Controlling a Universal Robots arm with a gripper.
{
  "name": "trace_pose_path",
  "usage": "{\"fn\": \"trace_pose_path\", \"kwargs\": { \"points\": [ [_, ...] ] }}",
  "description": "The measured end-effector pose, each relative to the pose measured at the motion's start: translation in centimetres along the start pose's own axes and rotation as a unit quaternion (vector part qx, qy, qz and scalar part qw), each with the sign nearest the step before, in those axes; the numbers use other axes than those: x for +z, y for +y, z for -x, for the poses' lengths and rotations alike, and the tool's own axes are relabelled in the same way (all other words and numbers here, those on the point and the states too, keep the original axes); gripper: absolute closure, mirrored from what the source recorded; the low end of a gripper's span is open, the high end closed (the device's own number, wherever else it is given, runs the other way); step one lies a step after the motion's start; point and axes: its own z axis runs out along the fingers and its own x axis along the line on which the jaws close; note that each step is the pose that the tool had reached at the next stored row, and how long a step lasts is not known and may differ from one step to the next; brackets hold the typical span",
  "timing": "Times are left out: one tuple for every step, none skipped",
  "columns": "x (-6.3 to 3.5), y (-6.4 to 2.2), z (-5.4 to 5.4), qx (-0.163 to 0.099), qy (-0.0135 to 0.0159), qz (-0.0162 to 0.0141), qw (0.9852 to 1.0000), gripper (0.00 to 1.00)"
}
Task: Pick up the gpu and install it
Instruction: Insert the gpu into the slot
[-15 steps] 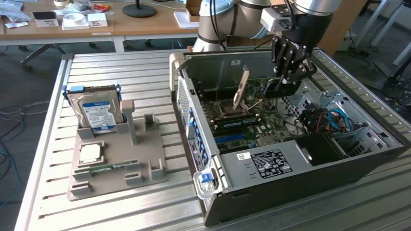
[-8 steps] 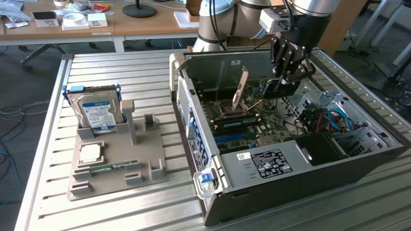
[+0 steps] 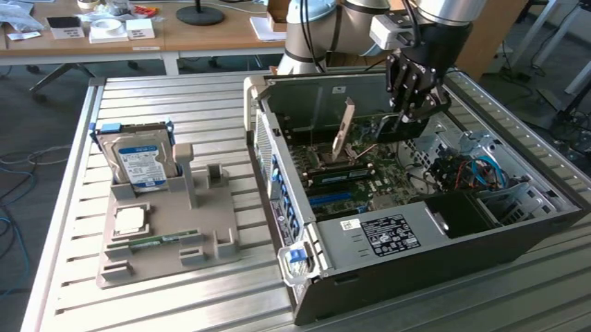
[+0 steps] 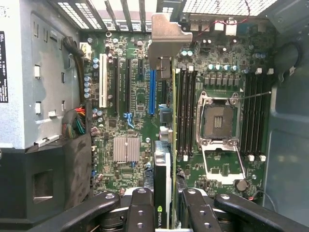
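Note:
The gpu [image 4: 163, 166] appears edge-on in the wrist view, a thin card with a black face and a small green logo near my fingers [image 4: 141, 209]. Its long silver end bracket [image 4: 166, 36] reaches toward the case's rear slot openings. My gripper [image 4: 164, 205] is shut on the card's near end. The card hangs over the green motherboard [image 4: 130, 125], just beside the blue expansion slot [image 4: 152, 92]. In the exterior view, my gripper [image 3: 417, 104] is inside the open computer case [image 3: 277, 180], with the gpu [image 3: 389, 128] below it and the bracket [image 3: 348, 124] standing upright.
The open CPU socket [image 4: 218, 121] and dark memory slots [image 4: 186, 111] lie beside the card. A grey power supply [image 4: 38, 72] and cable bundle [image 4: 75, 123] line one side. Outside the case, a grey fixture [image 3: 166, 256] holds a hard drive [image 3: 138, 162], a processor [image 3: 129, 220] and a memory stick [image 3: 162, 241].

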Motion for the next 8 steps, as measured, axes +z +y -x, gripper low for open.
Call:
{"fn": "trace_pose_path", "kwargs": {
  "points": [
    [0.02,0.02,0.0,-0.001,0.0,0.0,1.0,0.73],
    [0.02,0.02,0.0,-0.003,0.0001,0.0,1.0,0.73],
    [0.02,0.02,0.0,-0.003,0.0,0.0,1.0,0.73],
    [0.03,0.02,0.0,-0.003,0.0,0.0,1.0,0.73],
    [0.03,0.03,0.0,-0.003,0.0,0.0,1.0,0.73],
    [0.03,0.03,0.0,-0.003,0.0,0.0,1.0,0.73],
    [0.03,0.03,0.0,-0.003,0.0,0.0,1.0,0.73],
    [0.1,0.03,0.0,-0.003,-0.0002,-0.0001,1.0,0.73]
  ]
}}
